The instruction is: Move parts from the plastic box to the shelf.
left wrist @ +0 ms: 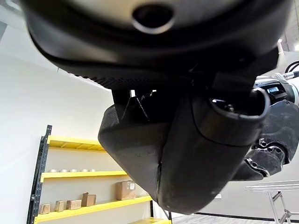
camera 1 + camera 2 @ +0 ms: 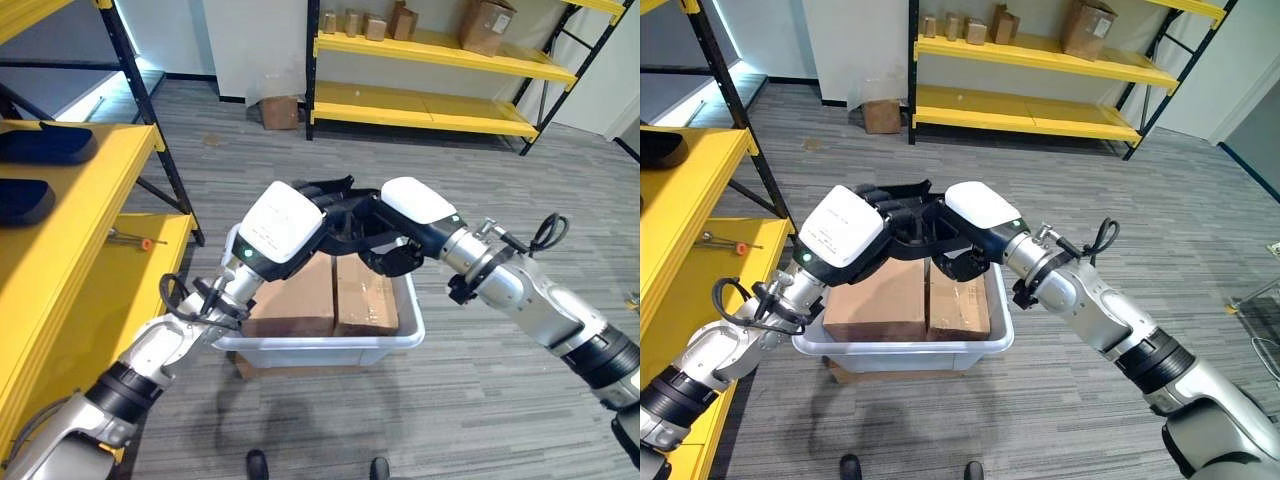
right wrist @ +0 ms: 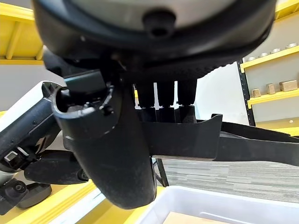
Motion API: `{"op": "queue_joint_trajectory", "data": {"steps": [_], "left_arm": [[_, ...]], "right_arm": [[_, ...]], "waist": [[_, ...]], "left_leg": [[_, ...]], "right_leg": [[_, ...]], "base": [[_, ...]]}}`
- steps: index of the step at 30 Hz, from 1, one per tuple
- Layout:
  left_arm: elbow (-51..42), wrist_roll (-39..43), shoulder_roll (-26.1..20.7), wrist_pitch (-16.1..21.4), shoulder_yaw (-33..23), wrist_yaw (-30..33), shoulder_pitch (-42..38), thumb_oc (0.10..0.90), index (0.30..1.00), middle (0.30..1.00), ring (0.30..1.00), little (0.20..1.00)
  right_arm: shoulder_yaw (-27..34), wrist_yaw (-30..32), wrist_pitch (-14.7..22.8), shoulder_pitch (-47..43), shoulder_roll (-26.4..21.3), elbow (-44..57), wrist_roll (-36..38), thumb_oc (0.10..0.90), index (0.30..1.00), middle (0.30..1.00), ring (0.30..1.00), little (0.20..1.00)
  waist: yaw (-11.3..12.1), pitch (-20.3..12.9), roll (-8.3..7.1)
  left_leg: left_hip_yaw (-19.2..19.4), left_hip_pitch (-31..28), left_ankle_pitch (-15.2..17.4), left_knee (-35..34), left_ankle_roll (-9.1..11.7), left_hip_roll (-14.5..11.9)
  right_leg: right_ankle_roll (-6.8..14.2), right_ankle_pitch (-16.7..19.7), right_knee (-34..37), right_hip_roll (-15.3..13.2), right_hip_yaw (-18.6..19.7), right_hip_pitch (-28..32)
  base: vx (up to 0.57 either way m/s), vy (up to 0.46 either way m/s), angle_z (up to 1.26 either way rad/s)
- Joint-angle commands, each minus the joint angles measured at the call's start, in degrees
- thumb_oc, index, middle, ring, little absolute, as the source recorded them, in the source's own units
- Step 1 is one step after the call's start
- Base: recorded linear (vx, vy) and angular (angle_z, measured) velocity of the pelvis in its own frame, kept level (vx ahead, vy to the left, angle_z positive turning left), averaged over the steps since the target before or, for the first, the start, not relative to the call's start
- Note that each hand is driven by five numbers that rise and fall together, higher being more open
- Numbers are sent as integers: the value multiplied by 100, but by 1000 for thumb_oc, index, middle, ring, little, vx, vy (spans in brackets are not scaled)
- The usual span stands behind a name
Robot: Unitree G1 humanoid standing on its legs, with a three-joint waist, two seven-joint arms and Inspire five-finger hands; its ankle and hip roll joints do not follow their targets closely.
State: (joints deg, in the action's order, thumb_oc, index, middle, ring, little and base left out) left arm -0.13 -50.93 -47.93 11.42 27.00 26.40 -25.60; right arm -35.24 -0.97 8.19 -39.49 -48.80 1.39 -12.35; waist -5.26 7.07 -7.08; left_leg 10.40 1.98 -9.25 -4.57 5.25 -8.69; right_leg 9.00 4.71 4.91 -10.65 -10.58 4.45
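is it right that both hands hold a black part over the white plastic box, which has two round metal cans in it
Not cans: the left eye view shows two cardboard boxes in the white plastic box. The rest holds: left hand and right hand hold the black part above it.

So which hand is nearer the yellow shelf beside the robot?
Left. The left hand is over the box's shelf-side end, toward the shelf. The right hand is over the far end. Together they hold a black part.

Grey striped floor (image 2: 480, 390) carries a white plastic box (image 2: 330, 350) resting on flat cardboard (image 2: 255, 368). Near yellow shelf (image 2: 90, 290) holds a screwdriver (image 2: 130, 238). Far shelving (image 2: 440, 50) holds cardboard boxes (image 2: 487, 25).
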Motion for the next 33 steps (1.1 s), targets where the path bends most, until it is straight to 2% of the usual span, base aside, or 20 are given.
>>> {"op": "queue_joint_trajectory", "data": {"steps": [1, 10, 11, 12, 14, 15, 18, 21, 24, 28, 29, 33], "left_arm": [[122, 47, 318, -20, 0, 200, -567, 400, 300, 300, 300, 300], [124, 164, 434, -22, -115, 189, -351, 400, 300, 300, 300, 300], [127, 185, 457, -19, -170, 186, -272, 400, 300, 300, 300, 300], [116, 187, 446, -24, -201, 191, -222, 400, 300, 300, 300, 300], [92, 190, 418, -23, -384, 188, -16, 400, 300, 300, 300, 300], [1, 226, 354, -3, -737, 211, 413, 400, 300, 300, 300, 300], [-94, 228, 238, 34, -966, 197, 743, 400, 300, 300, 300, 300], [-219, 244, 125, 57, -1443, 242, 1342, 400, 300, 300, 300, 300], [-427, 263, 28, 106, -2158, 295, 2218, 400, 300, 300, 300, 300], [-526, 322, 121, 74, -2541, 347, 2685, 400, 300, 300, 300, 300], [-626, 392, 207, 89, -2816, 390, 2995, 400, 300, 300, 300, 300], [-840, 480, 356, 86, -3196, 490, 3389, 400, 300, 300, 300, 300]], "right_arm": [[241, 500, 466, -1138, 414, 267, 251, 400, 300, 300, 300, 300], [452, 597, 447, -951, 568, 296, 271, 400, 300, 300, 300, 300], [593, 652, 441, -807, 630, 347, 305, 545, 503, 503, 503, 503], [679, 668, 431, -677, 663, 397, 304, 900, 1000, 1000, 1000, 1000], [1103, 710, 466, -163, 742, 652, 414, 900, 1000, 1000, 1000, 1000], [1683, 791, 534, 590, 878, 928, 569, 900, 1000, 1000, 1000, 1000], [1986, 748, 578, 1078, 921, 1193, 629, 900, 1000, 1000, 1000, 1000], [2443, 765, 692, 1863, 1130, 1481, 751, 900, 1000, 1000, 1000, 1000], [2813, 560, 813, 2781, 1281, 1945, 927, 900, 1000, 1000, 1000, 1000], [2920, 463, 822, 3227, 1364, 2062, 1028, 900, 1000, 1000, 1000, 1000], [2945, 391, 810, 3364, 1338, 2097, 1037, 900, 1000, 1000, 1000, 1000], [2971, 349, 787, 3471, 1333, 2052, 1111, 900, 1000, 1000, 1000, 1000]], "waist": [[43, -631, -46], [66, -654, -18], [57, -652, 11], [60, -661, 14], [52, -664, 52], [56, -641, 97], [53, -675, 123], [58, -647, 185], [65, -619, 275], [71, -594, 340], [93, -558, 397], [186, -487, 484]], "left_leg": [[-79, -554, 581, -6, 19, -255], [-121, -594, 608, -7, -1, -228], [-125, -600, 610, -7, -5, -226], [-132, -602, 611, -6, -7, -224], [-144, -602, 618, -8, -15, -215], [-142, -565, 563, 0, -31, -202], [-143, -585, 604, -9, -24, -195], [-152, -577, 600, -4, -20, -189], [-158, -563, 567, 3, -2, -195], [-189, -554, 535, 14, 13, -211], [-210, -548, 535, 50, 16, -225], [-265, -507, 498, 159, 43, -293]], "right_leg": [[271, 60, -227, -72, 439, -297], [257, 1, -271, -91, 427, -231], [259, -2, -275, -100, 418, -219], [257, 0, -276, -103, 415, -214], [261, -2, -280, -111, 400, -211], [249, 40, -290, -122, 389, -245], [262, 1, -272, -123, 391, -226], [257, -10, -275, -124, 391, -233], [237, -40, -290, -119, 399, -242], [211, -79, -333, -104, 391, -254], [187, -120, -385, -85, 388, -263], [92, -286, -550, -15, 356, -259]], "base": [[0, 0, 0], [0, 0, 0], [0, 0, 0], [0, 0, 0], [-31, -6, 1], [0, 0, 0], [0, 0, 0], [0, 0, 0], [-10, -13, -1], [-20, -29, 0], [-51, -66, 1], [-32, -62, 1]]}}
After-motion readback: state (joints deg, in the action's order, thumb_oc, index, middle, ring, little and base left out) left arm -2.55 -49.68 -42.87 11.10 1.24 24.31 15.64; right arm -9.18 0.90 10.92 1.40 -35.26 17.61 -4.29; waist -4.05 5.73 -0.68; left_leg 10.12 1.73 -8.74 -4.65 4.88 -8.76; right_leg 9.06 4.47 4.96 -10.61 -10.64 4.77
